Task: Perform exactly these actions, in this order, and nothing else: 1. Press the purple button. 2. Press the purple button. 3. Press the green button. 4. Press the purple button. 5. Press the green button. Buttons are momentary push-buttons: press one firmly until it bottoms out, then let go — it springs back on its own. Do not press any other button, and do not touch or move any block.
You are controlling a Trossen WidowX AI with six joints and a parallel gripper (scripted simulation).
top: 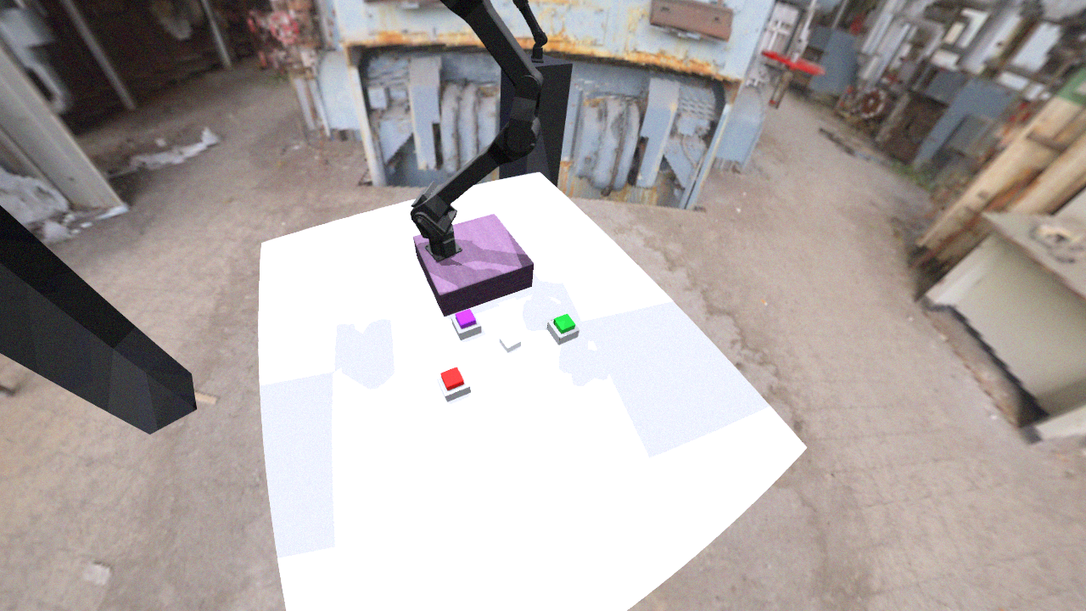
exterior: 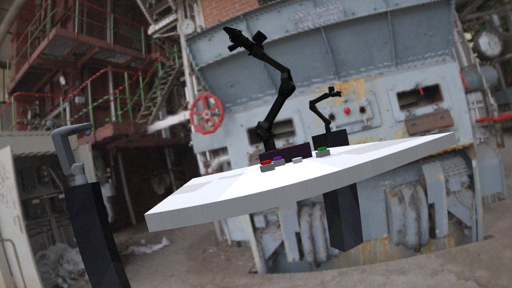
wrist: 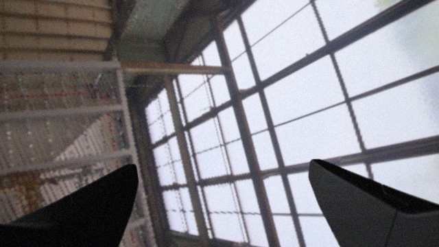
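1. Nearest in the top view, a white tabletop [top: 456, 494] [exterior: 250, 197], streaked with pale gray shadows, spreads above a dusty concrete floor [top: 858, 501] [exterior: 200, 250].
2. The red push-button [top: 452, 378] [exterior: 266, 162] sits at 8 o'clock from a small white block [top: 509, 344] [exterior: 297, 160], as the top view shows.
3. From that same block, the green push-button [top: 564, 322] [exterior: 322, 149] stands at 2 o'clock and the purple push-button [top: 465, 318] [exterior: 277, 158] at 10 o'clock, both on the tabletop.
4. Just behind the purple push-button, at 11 o'clock from the block, a purple rectangular plinth [top: 493, 255] [exterior: 300, 151] carries the black six-joint arm [top: 518, 137] [exterior: 286, 87].
5. High above the buttons, the parallel-jaw gripper [exterior: 227, 37] [wrist: 224, 171] points upward toward 10 o'clock in the exterior view, its fingers spread wide, nothing between them.
6. Beyond the table, a second, black arm [top: 535, 37] [exterior: 315, 107] tops a dark pedestal [top: 563, 114] [exterior: 343, 218].
7. Rust-stained blue-gray machinery [top: 425, 114] [exterior: 393, 118] fills the industrial hall's background; a red handwheel [exterior: 191, 114] and multi-pane windows [wrist: 295, 103] complete the room.
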